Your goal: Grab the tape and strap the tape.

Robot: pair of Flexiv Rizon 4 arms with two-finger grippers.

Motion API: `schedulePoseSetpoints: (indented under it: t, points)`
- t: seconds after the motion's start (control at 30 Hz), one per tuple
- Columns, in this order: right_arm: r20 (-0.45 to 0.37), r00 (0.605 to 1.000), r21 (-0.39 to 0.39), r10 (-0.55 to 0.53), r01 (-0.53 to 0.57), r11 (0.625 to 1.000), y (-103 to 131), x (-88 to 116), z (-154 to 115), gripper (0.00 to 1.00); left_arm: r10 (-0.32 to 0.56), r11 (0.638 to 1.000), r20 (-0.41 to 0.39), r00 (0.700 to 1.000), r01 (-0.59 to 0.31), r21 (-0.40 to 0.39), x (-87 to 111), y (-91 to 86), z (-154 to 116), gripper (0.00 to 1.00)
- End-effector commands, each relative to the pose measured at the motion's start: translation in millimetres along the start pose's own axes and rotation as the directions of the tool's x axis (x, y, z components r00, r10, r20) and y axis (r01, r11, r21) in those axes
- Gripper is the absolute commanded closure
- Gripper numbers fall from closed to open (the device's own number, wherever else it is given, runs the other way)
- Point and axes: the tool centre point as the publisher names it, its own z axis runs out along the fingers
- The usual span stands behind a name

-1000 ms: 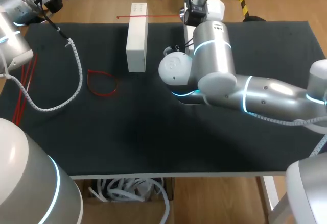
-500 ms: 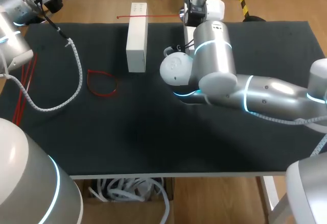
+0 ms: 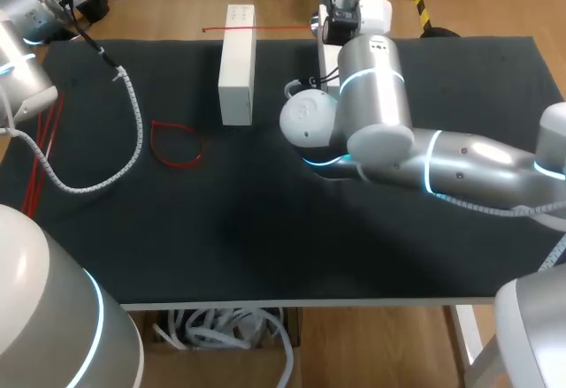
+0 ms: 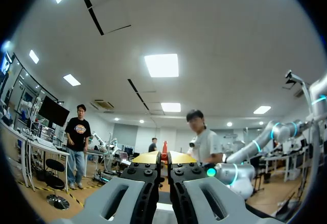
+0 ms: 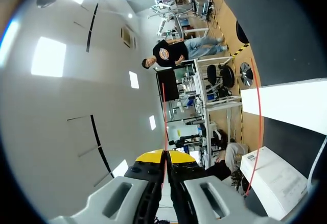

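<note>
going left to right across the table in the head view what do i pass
red strands at the table's left edge → white coiled cable → red tape loop → white block → right arm

No word, number or sign can be read in any view. The white box (image 3: 237,63) on the table bears a few small dark marks on its top, too small to make out. The right wrist view shows faint grey print on a white carton (image 5: 276,182), equally illegible.
</note>
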Motion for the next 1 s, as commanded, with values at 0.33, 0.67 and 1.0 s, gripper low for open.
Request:
schedulePoseSetpoints:
  t: [0.33,0.67,1.0]
  points:
    - [-0.003,1.0,0.026,0.001,-0.001,1.0,2,4,-2,1.0,0.003,1.0,0.002,1.0,-0.003,0.001,-1.3,-0.6,-1,1.0]
    - [-0.005,1.0,0.036,-0.007,0.007,0.999,2,3,-4,1.0,0.069,0.99,0.054,0.996,-0.062,-0.124,3.8,-10.9,-8,1.0]
    - [-0.003,1.0,0.043,-0.009,0.009,0.999,3,3,-4,1.0,0.168,0.905,0.017,0.986,-0.148,-0.399,14.2,-30.3,-2,1.0]
